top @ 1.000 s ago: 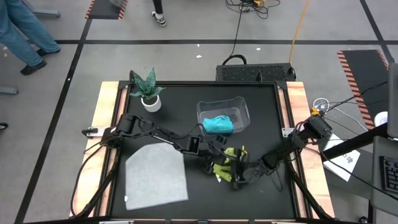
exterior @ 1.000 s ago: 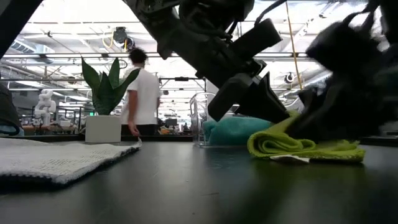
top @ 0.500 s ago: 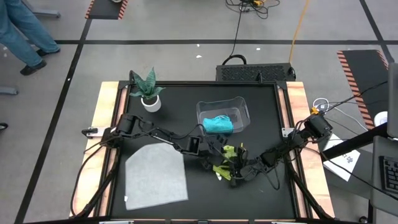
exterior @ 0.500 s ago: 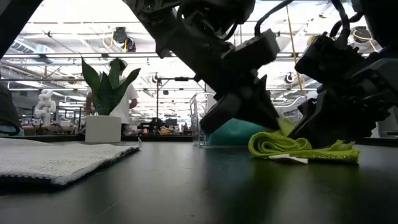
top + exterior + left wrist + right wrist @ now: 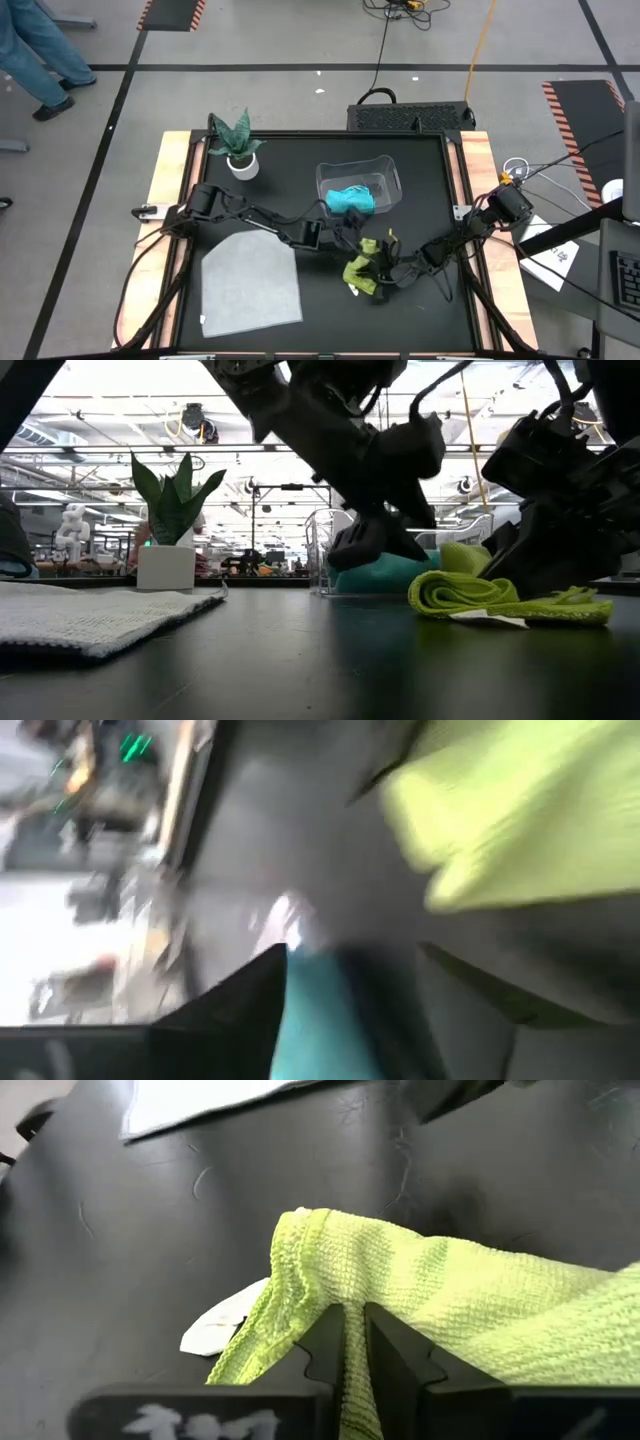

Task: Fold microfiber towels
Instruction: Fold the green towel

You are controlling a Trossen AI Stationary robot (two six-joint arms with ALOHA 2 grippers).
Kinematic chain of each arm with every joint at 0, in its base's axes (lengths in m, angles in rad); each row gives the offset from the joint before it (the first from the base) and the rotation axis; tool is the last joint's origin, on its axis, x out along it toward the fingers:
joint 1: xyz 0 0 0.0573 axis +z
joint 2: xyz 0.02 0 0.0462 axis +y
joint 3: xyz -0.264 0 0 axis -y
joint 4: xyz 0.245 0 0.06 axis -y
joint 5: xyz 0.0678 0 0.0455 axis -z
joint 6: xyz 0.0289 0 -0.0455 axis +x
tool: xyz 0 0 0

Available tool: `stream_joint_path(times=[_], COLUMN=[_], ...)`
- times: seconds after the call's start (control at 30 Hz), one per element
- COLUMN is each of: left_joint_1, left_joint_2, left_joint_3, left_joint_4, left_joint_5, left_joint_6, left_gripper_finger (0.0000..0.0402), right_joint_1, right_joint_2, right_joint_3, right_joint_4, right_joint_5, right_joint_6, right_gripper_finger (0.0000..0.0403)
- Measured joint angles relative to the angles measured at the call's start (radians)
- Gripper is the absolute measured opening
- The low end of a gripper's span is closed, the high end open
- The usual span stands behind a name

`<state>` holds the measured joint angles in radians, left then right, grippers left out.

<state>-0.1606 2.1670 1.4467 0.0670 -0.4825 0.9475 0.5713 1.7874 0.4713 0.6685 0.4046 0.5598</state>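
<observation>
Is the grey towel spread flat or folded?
Spread flat: the grey towel lies as one open sheet on the table, with no fold visible.

A large industrial hall used as a robotics lab or workshop. A grey concrete floor [image 5: 300, 90] carries black lane lines and orange-black hazard stripes [image 5: 170, 12] at eleven o'clock; cables [image 5: 405, 8] trail at twelve. The low view shows ceiling trusses with strip lights [image 5: 120, 420] and distant workbenches.
</observation>
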Motion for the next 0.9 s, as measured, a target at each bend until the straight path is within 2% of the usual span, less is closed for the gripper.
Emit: stream_joint_path(times=[0.07,0.13,0.23,0.33,0.57,0.63,0.9], left_joint_1=[0.000,0.001,0.002,0.000,-0.034,-0.039,-0.065], left_joint_2=[-0.013,-0.036,-0.065,-0.074,-0.074,-0.074,-0.053], left_joint_3=[0.000,0.000,0.000,0.000,0.000,0.000,-0.004], left_joint_4=[-0.015,-0.108,-0.222,-0.238,-0.276,-0.256,-0.178], left_joint_5=[-0.055,-0.066,0.009,0.124,0.332,0.400,0.470], left_joint_6=[-0.043,-0.116,-0.244,-0.313,-0.425,-0.463,-0.546], left_gripper_finger=[0.0245,0.0259,0.0249,0.0201,0.0023,0.0012,0.0004], right_joint_1=[0.002,0.010,0.019,0.033,0.038,0.039,0.046], right_joint_2=[0.001,0.001,0.001,0.001,0.002,0.002,0.002], right_joint_3=[-0.011,-0.013,-0.013,-0.014,-0.015,-0.015,-0.014], right_joint_4=[0.020,0.034,0.059,0.096,0.118,0.118,0.124], right_joint_5=[-0.002,0.000,0.006,0.025,0.030,0.032,0.036], right_joint_6=[-0.001,-0.021,-0.056,-0.118,-0.140,-0.138,-0.134], right_gripper_finger=[0.0029,0.0029,0.0029,0.0029,0.0029,0.0029,0.0029])
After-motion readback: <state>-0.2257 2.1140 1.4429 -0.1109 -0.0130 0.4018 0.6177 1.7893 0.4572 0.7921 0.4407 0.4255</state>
